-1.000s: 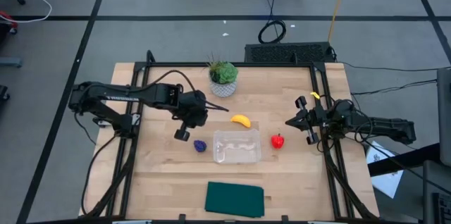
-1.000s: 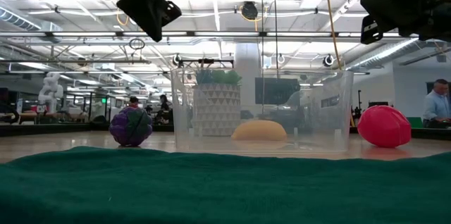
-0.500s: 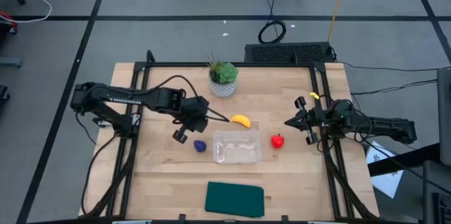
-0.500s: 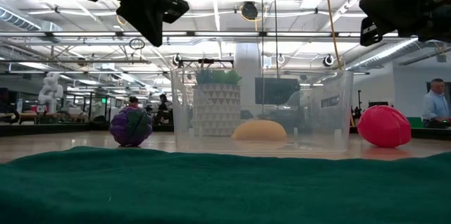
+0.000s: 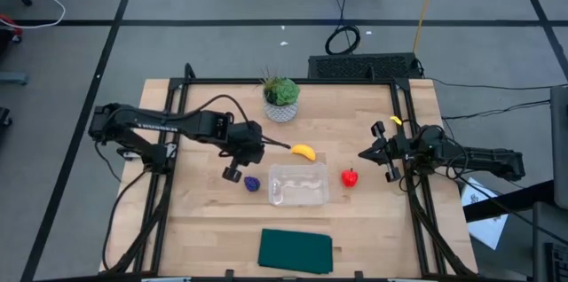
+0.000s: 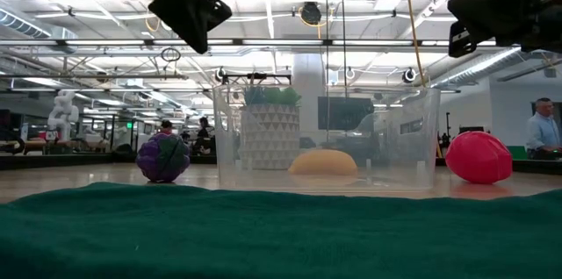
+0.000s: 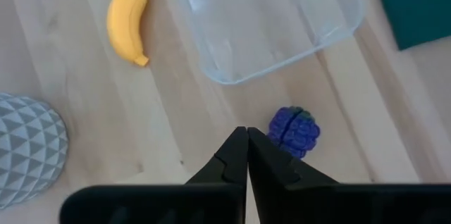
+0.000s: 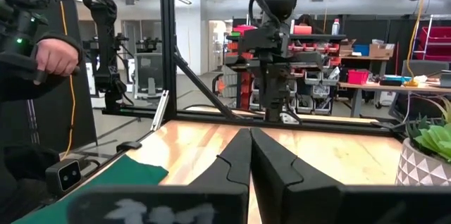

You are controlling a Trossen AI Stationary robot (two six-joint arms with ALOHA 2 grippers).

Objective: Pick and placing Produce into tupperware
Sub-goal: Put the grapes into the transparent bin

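Standing by the table, you can see nothing has gone into the clear tub (image 5: 299,185) yet: it sits empty near the middle of the wood. All three toys lie around the tub on the bare top: the banana (image 5: 303,151) just behind it toward the potted plant (image 5: 281,96), the purple berry (image 5: 253,183) just beside its left end, the red fruit (image 5: 350,177) just beside its right end. The left gripper (image 5: 234,174) hangs above the table close to the berry, its fingers pressed together and holding nothing. The right gripper (image 5: 376,152) waits out past the red fruit, well away from the tub, fingers likewise closed and empty. A green cloth (image 5: 295,251) lies in front of the tub. By my reckoning the whole job is still ahead, three pieces to lift and drop in
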